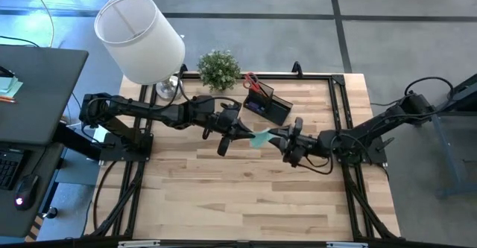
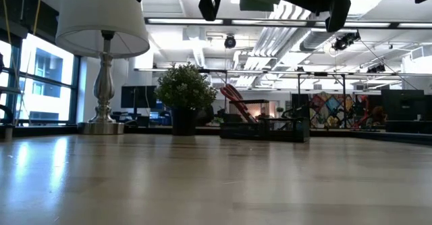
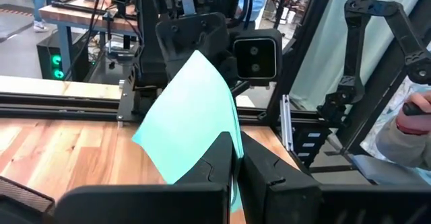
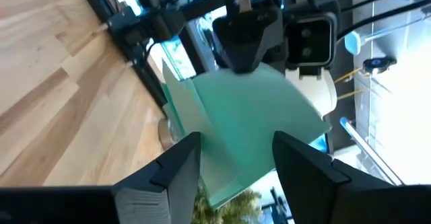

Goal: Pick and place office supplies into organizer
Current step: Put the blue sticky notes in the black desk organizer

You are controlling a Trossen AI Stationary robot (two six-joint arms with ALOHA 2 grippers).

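Observation:
The mint-green sticky-note pad (image 1: 261, 138) hangs above the table's middle, between my two grippers. My left gripper (image 1: 250, 134) reaches in from the left and is shut on it. My right gripper (image 1: 282, 138) comes level from the right and is open. Its two fingers (image 4: 176, 167) stand on either side of the pad's right end (image 4: 236, 150). The black organizer (image 1: 267, 103) stands on the table behind them, with red-handled scissors (image 1: 252, 80) sticking up from it. My left gripper pinches the pad's left edge (image 3: 202, 150) between its two shut fingers (image 3: 222, 167), coming level from the table's left. The pad is lifted clear of the table and tilted, its face slanting away toward the other gripper. My right gripper may touch the pad; I cannot tell.
A potted plant (image 1: 218, 69) and a white-shaded lamp (image 1: 141, 36) stand at the table's far edge, left of the organizer. Bare wood (image 1: 246, 196) lies in front of both grippers. A person's sleeve and hand (image 3: 412, 120) show beyond the table's right side.

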